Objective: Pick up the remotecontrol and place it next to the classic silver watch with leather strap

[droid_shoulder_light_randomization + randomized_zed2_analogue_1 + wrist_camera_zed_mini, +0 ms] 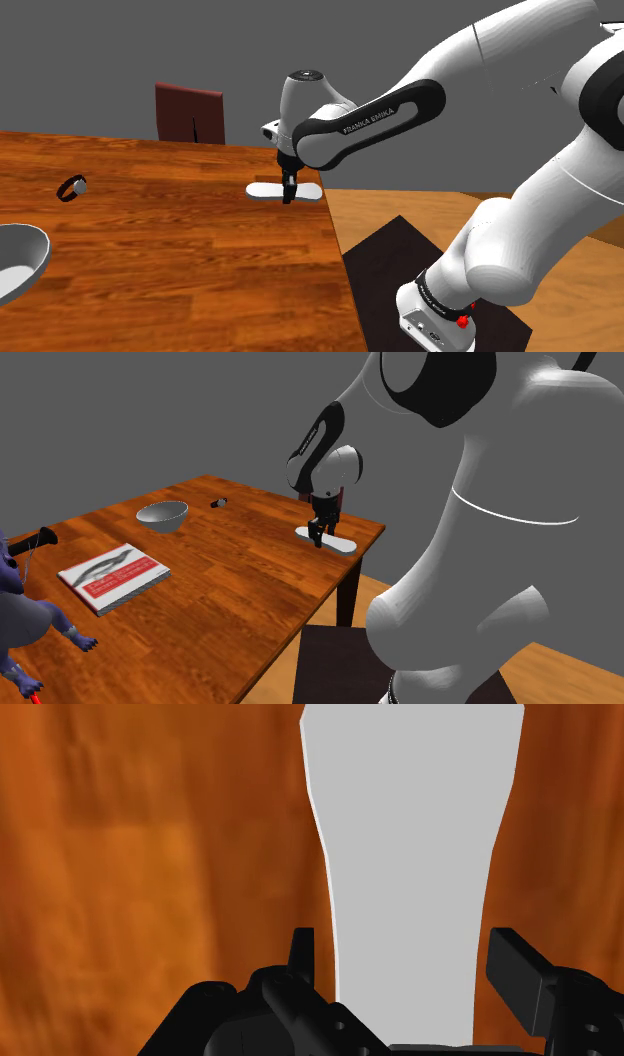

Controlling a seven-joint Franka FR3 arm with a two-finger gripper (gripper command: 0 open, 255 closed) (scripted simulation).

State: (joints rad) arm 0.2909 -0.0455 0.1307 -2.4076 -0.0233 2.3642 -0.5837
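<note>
- Flat pale grey remote control [262, 189], long with a narrowed waist, lies on the brown wooden worktop [180, 250], at its far right in the shoulder view, one end reaching the right edge.
- All-black two-finger hand [289, 196] points straight down over the middle of the remote control, fingertips at its level.
- Wrist view: the hand [402, 940] is spread; one finger [302, 954] stands on each long side of the remote control [410, 834], close beside it. A thin strip of wood shows between the remote control and the finger on either side; no clasp seen.
- Small watch with dark strap and pale round face [72, 187] sits on the worktop well apart from the remote control, toward the shoulder view's left.
- Round pale grey bowl [20, 262] sits at the near left edge of the shoulder view.
- Second exterior view: hand [317, 541] over the remote control [341, 543] near the worktop's right corner; watch [218, 503] further left; bowl [162, 516] left of the watch; flat red-and-white book [112, 574] nearer the camera.
- Dark brown chair back [190, 113] stands behind the worktop's far edge.
</note>
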